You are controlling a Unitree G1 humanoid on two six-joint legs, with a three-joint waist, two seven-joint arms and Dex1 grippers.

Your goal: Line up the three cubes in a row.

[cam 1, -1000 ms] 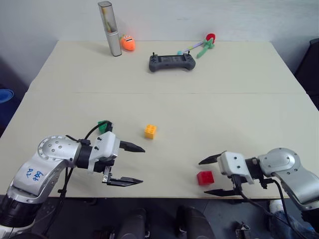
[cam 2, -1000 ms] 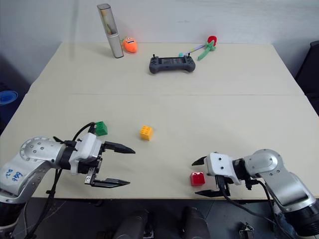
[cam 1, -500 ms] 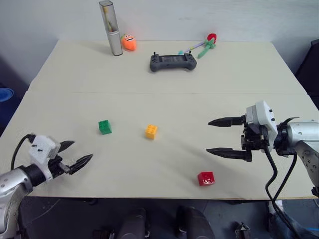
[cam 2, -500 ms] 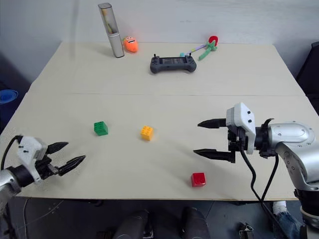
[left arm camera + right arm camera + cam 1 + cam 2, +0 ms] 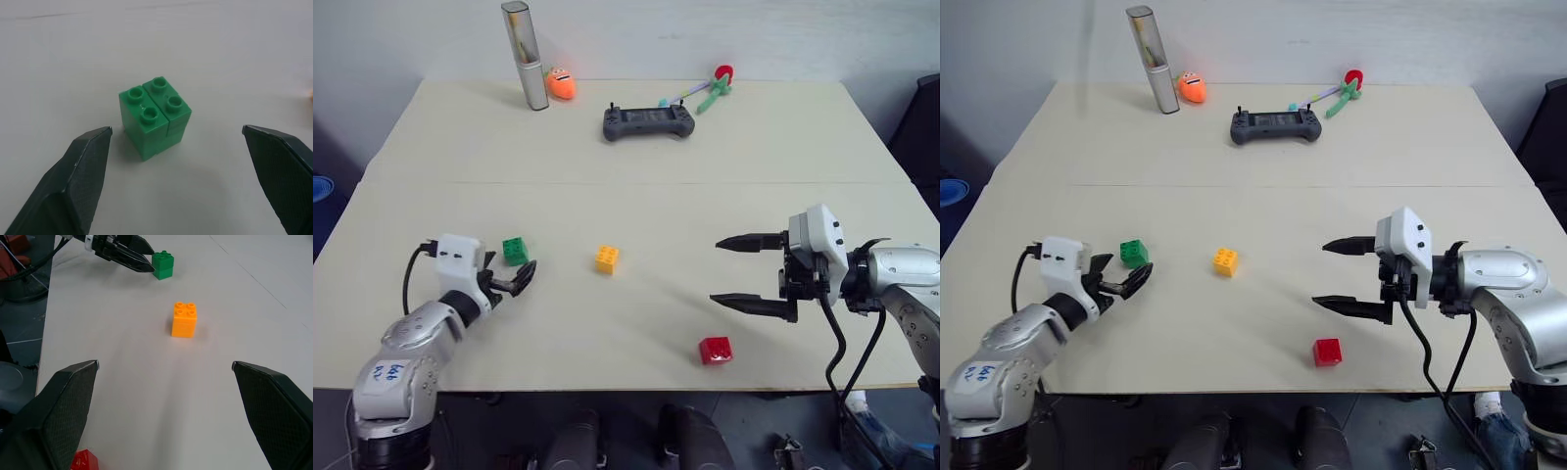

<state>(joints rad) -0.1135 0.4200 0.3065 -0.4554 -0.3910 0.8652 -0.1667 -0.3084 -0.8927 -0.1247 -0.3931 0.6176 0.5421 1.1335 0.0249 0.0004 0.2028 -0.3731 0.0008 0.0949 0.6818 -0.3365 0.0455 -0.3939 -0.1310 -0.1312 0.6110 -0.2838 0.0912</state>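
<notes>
Red cube (image 5: 716,350) sits nearest, close to the bench's (image 5: 636,206) front edge on the right, one corner turned toward the camera; nothing touches it. Right tool (image 5: 751,273) hangs above the bench beyond and to the right of red, fingers spread wide, empty, pointing toward the left side. Left tool (image 5: 514,279) is low at the left, jaws wide apart and empty, tips just short of the green cube (image 5: 153,116), which stands between and slightly ahead of the two fingers in the left wrist view, apart from both. Yellow-orange cube (image 5: 607,258) stands mid-bench, right of green, well apart from red. Green and yellow-orange lie roughly on one line across the bench; red is off that line, nearer the front. Handling, as a judgement: hard moulded plastic bricks, light, rigid, not fragile, smooth-sided, so likely to skate or twist if nudged on one corner before the jaws close. Best hold looks to be across two opposite flat side faces, below the studs (image 5: 148,114). Green sits turned at an angle to the left fingers, so the wrist probably needs squaring to its faces first. Farther back, clear of the work: a dark handheld controller (image 5: 649,121), a silver cylinder (image 5: 526,56), an orange round toy (image 5: 560,83).
</notes>
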